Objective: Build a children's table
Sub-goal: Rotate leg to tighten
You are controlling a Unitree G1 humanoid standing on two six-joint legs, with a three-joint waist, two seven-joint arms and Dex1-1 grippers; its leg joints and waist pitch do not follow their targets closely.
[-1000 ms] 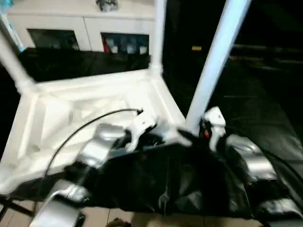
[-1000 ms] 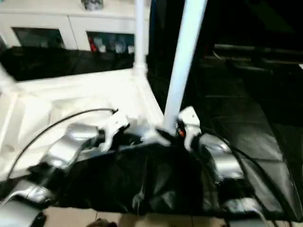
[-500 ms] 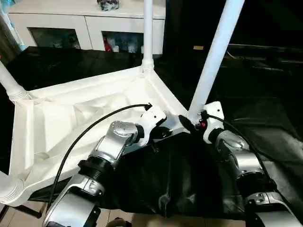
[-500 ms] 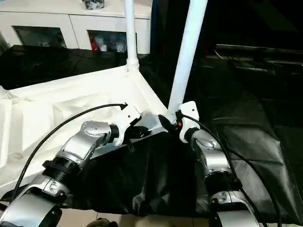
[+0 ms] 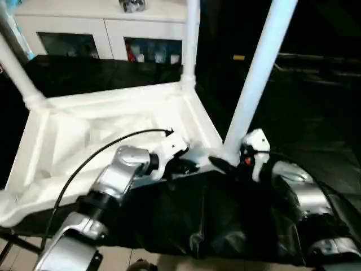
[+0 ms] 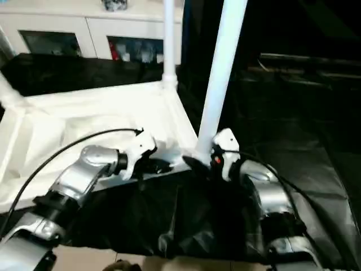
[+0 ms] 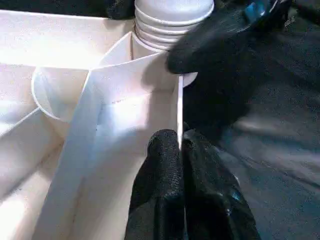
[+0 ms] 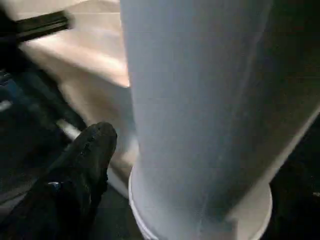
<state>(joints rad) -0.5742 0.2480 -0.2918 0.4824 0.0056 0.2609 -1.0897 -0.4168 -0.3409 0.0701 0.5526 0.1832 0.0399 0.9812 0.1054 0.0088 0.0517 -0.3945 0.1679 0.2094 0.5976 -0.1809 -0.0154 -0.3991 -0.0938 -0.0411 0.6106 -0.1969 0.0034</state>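
White plastic is what we are working on: the children's table is lying upside down on a black-draped surface, its rimmed underside facing up. We are seeing legs standing in three corner sockets: the near right leg, the far right leg and the far left leg; the near left corner is running off the picture's edge, so we cannot say whether its leg is in. By our judgement the build is well along, with seating and checking left. Our left gripper is pinching the thin rim of the tabletop, its fingers pressed together on it, just beside the near right socket. Our right gripper is sitting at the base of the near right leg; one black finger is showing beside the leg, and we cannot tell how wide the claw stands. Behind, a white cabinet with glass doors is blurring into the background.
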